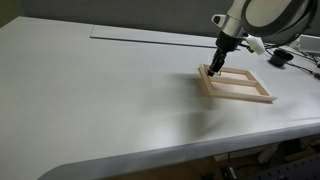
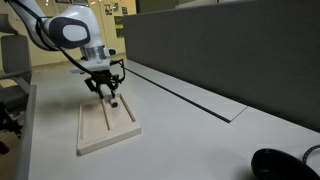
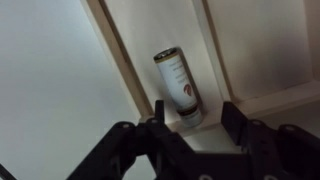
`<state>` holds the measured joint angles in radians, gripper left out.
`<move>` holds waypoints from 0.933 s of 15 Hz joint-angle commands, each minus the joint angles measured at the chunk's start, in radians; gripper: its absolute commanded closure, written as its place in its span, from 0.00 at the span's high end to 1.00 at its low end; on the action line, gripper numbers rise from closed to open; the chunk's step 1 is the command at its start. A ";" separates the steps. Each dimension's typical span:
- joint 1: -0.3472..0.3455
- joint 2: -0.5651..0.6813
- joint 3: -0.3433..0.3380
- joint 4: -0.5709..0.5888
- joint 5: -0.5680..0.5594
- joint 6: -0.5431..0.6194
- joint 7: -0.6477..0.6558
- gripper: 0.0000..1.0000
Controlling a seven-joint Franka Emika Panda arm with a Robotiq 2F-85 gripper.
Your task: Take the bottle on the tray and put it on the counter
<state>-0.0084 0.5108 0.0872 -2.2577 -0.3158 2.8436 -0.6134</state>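
The small white bottle with dark markings lies on its side in the light-wood tray, along an inner wooden bar. My gripper is open just above it, with one finger on each side of the bottle's near end and gaps on both sides. In both exterior views the gripper hangs low over the far end of the tray, which rests on the off-white counter. The fingers largely hide the bottle in the first exterior view.
A long thin dark slot runs along the counter behind the tray. A grey partition stands behind the counter. A dark round object sits at one corner. Cables hang by the arm.
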 commanded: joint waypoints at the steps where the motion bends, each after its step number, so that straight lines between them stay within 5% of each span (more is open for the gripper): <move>1: 0.008 -0.013 -0.022 -0.042 -0.017 0.011 0.050 0.25; 4: 0.002 0.030 -0.051 -0.004 -0.030 0.038 0.050 0.04; 7: -0.009 0.039 -0.063 0.010 -0.026 0.055 0.045 0.00; 8: -0.011 0.036 -0.066 0.012 -0.026 0.058 0.045 0.27; 9: -0.015 0.035 -0.068 0.014 -0.027 0.060 0.043 0.26; 14: -0.028 0.047 -0.067 0.017 -0.028 0.045 0.030 0.66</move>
<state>-0.0290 0.5237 0.0271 -2.2594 -0.3200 2.8923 -0.6015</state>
